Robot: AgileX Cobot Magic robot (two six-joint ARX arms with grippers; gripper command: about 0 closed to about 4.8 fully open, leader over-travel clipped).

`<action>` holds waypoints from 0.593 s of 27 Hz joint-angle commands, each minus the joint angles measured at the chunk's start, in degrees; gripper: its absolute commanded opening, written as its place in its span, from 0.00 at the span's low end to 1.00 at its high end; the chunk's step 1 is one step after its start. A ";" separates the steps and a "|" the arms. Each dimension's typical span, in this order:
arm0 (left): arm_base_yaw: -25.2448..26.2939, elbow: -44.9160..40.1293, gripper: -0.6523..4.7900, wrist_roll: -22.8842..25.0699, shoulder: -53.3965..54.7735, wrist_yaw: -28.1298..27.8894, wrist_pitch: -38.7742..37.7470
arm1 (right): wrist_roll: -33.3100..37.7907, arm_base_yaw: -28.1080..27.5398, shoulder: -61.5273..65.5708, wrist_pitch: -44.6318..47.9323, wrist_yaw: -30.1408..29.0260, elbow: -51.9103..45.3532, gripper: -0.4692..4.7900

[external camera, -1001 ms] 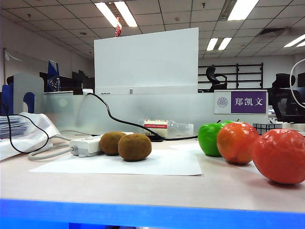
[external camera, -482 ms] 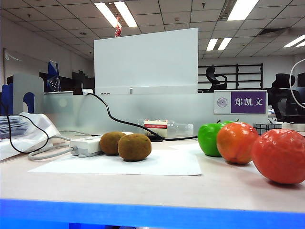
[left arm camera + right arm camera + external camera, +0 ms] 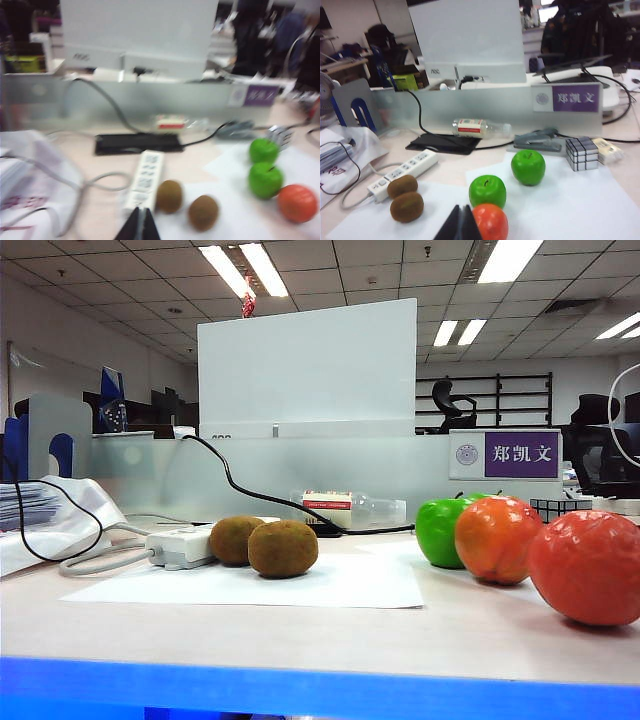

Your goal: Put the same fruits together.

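Both the left gripper (image 3: 140, 223) and right gripper (image 3: 460, 222) hang above the bench (image 3: 480, 630), jaws pressed together, empty. Kiwis (image 3: 265, 543) sit paired by the power strip (image 3: 180, 545); apples (image 3: 507, 179) and oranges (image 3: 545, 553) cluster rightward.

A low view across a pale desk (image 3: 330, 635). Two brown kiwis (image 3: 283, 548) sit close together on a white paper sheet (image 3: 370, 585), the nearer one overlapping the farther. A white power strip (image 3: 185, 544) lies just left of the kiwis. Well right of the kiwis stands a green apple (image 3: 437, 531), with two oranges (image 3: 497, 539) beside it, each nearer the camera. A black cable (image 3: 240, 485) runs behind the kiwis. Neither gripper appears.
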 commanded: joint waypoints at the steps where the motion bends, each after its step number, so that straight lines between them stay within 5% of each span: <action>1: 0.00 -6.40 0.11 -4.24 -2.60 2.12 8.37 | 1.14 0.09 -0.09 10.93 -2.25 -6.05 0.08; 7: 0.00 -17.66 0.11 -4.57 -3.56 2.10 20.50 | 8.20 0.04 -0.09 33.77 -3.96 -23.78 0.08; 16: 0.00 -26.73 0.11 -2.10 -3.56 2.34 28.39 | 8.28 0.02 -0.15 36.28 -3.91 -31.45 0.08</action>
